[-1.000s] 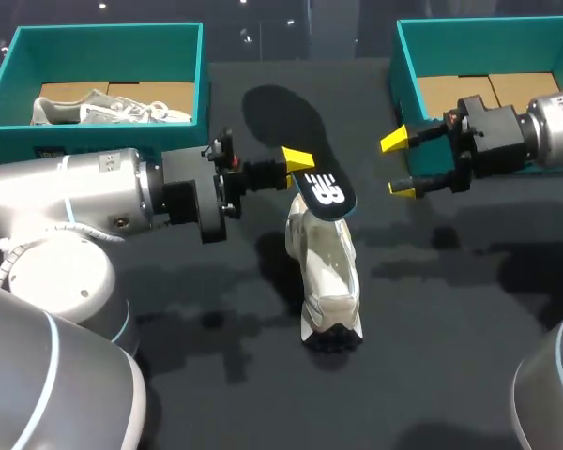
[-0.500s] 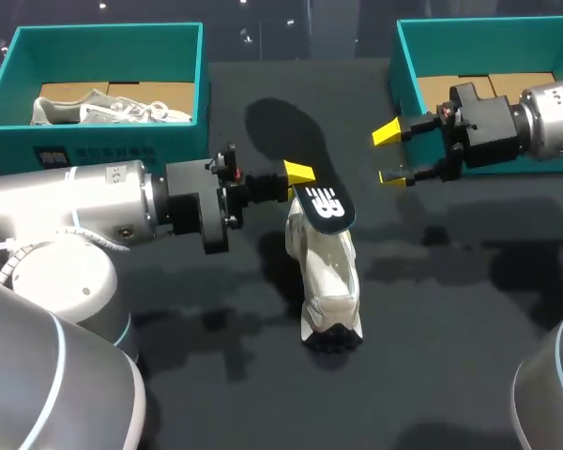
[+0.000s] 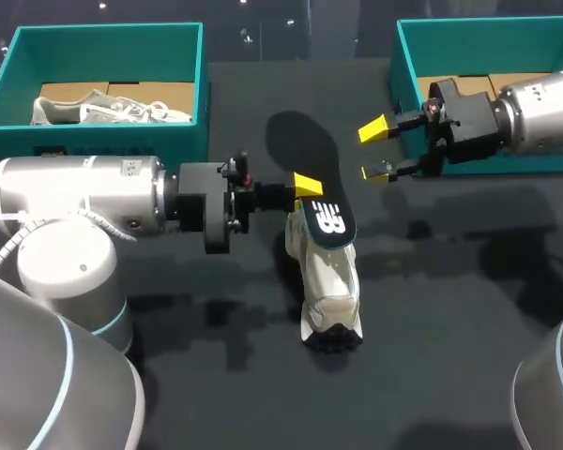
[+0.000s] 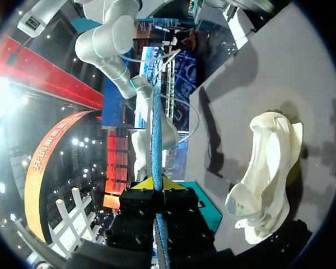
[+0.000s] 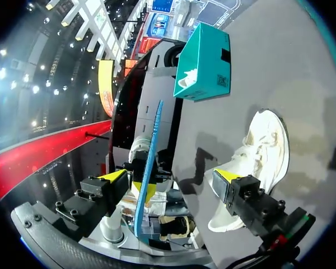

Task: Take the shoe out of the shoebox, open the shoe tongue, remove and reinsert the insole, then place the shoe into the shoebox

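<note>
A white shoe (image 3: 328, 281) lies on the dark table, heel toward the near edge. My left gripper (image 3: 305, 187) is shut on the black insole (image 3: 327, 217), holding it on edge just above the shoe's heel opening. In the left wrist view the insole (image 4: 156, 129) shows as a thin blue edge running out from between the fingertips of the left gripper (image 4: 155, 184), with the shoe (image 4: 266, 168) beside it. My right gripper (image 3: 375, 150) hangs open to the right of the insole, nothing between its fingers. The right wrist view shows the right gripper (image 5: 172, 176) wide open, facing the insole (image 5: 151, 157) and the shoe (image 5: 257, 157).
A teal shoebox (image 3: 103, 33) at the back left holds a second pale shoe (image 3: 113, 108). Another teal shoebox (image 3: 399, 75) at the back right shows its cardboard floor, right behind my right arm. The left box (image 5: 204, 64) also appears in the right wrist view.
My right gripper has moved left and a little farther back, closer to the insole, staying open. My left arm has shifted slightly right and nearer with the insole still held.
</note>
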Action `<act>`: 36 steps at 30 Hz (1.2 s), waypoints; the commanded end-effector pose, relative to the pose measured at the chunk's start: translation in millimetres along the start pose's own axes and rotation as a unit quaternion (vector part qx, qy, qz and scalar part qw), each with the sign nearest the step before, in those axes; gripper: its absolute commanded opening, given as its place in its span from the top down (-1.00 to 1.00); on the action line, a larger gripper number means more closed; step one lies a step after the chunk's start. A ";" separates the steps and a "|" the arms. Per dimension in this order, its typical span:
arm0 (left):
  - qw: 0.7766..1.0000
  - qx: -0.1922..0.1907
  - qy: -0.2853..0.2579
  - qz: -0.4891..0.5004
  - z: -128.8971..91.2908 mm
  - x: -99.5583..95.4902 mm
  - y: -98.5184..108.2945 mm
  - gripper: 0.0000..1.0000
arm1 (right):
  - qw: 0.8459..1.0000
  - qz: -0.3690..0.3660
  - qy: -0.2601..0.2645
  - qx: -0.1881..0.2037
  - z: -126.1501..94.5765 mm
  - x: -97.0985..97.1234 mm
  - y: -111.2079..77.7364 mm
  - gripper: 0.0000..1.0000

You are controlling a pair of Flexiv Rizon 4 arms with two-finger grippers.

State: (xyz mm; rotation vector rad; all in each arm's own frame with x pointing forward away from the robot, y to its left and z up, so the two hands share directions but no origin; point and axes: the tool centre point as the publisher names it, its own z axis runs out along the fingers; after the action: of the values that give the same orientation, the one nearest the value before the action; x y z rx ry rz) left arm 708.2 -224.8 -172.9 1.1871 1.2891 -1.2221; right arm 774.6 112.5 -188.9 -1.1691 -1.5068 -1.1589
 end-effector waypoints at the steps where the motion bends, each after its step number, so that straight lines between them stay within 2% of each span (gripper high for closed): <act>1: 1.000 0.020 0.005 0.007 8.8 1.9 11.9 1.00 | 1.000 -0.001 0.003 0.013 6.2 -1.5 2.1 -1.00; 4: 1.000 0.024 0.011 0.015 11.6 4.4 15.2 1.00 | 1.000 0.002 0.005 0.021 9.7 -0.3 -0.4 -0.91; 8: 0.999 0.018 0.022 0.034 16.4 8.6 18.6 1.00 | 1.000 0.006 0.008 0.024 14.5 2.0 -4.4 -0.63; 11: 0.999 0.016 0.028 0.043 20.2 12.7 19.7 1.00 | 1.000 0.007 0.012 0.025 18.5 4.6 -5.9 -0.55; 14: 0.998 0.018 0.031 0.044 23.9 16.4 19.5 1.00 | 0.999 0.005 0.016 0.027 23.7 6.9 -7.1 -0.28; 19: 0.998 0.017 0.034 0.043 30.8 21.7 20.1 1.00 | 0.999 -0.001 0.029 0.036 32.1 7.7 -9.1 -0.09; 36: 0.999 0.009 0.028 0.044 40.9 26.2 20.4 1.00 | 0.997 -0.012 0.056 0.044 45.7 7.2 -10.1 0.29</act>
State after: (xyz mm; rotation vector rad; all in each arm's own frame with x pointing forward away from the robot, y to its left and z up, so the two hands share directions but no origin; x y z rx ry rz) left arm 728.5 -261.2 -199.9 1.2894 1.2570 -1.1503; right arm 756.1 154.3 -189.1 -1.0202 -1.4748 -1.1456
